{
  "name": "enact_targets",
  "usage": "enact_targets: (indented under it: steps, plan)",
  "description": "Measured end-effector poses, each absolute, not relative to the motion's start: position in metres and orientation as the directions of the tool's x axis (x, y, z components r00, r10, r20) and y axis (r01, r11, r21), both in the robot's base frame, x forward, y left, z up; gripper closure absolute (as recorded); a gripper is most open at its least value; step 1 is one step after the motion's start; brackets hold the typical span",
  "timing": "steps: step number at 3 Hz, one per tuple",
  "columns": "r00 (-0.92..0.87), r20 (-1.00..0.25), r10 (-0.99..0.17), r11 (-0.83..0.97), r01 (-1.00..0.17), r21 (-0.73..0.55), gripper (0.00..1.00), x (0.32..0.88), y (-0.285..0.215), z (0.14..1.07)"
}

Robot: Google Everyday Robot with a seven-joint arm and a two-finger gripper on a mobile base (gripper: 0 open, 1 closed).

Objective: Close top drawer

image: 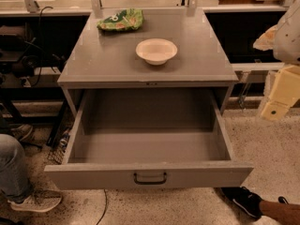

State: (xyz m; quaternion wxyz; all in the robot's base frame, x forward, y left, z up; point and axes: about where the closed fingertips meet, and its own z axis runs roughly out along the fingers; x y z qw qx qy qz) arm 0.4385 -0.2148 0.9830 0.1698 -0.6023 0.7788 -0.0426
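**A:** Single camera view. Where do we log the top drawer?

**B:** We log the top drawer (93, 176) standing far out of the grey cabinet (117, 60), towards the camera. Its flat front panel runs across the lower part of the view, with the black bail handle (150, 178) at the panel's middle. We can see the drawer's inner floor and both side walls, all plain grey.

**A:** And the gripper?

**B:** The gripper (280, 97) is at the right edge of the view. It is cream-coloured and hangs below the white arm (288, 32). We place it off the right side of the cabinet, near the front right corner of the cabinet top. The drawer lies to its left and lower, and we see a clear gap between them. The handle is well apart from it, down and to the left.

**A:** Open or closed?

**B:** We cannot tell, nor whether it has hold of anything. The frame edge cuts part of it off.

**A:** What is on the cabinet top?

**B:** A white bowl (156, 50) stands upright near the middle. A crumpled green bag (121, 20) lies behind it to the left, near the back edge. The two are apart.

**A:** And around the cabinet?

**B:** On the speckled floor (272, 149) we note a grey sneaker (35, 201) near the drawer's left front corner. A black shoe (246, 200) is just below the right front corner.
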Motion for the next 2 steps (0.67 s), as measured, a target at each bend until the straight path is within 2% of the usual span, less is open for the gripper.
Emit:
enact_targets:
  steps: [1, 2]
  plan:
    - [-0.217, -0.213, -0.953, 0.271, -0.924, -0.271, 0.0, 0.438, -0.215, 0.983]
    - [-0.258, -0.203, -0.945, 0.3, -0.929, -0.217, 0.0, 0.432, -0.211, 0.962]
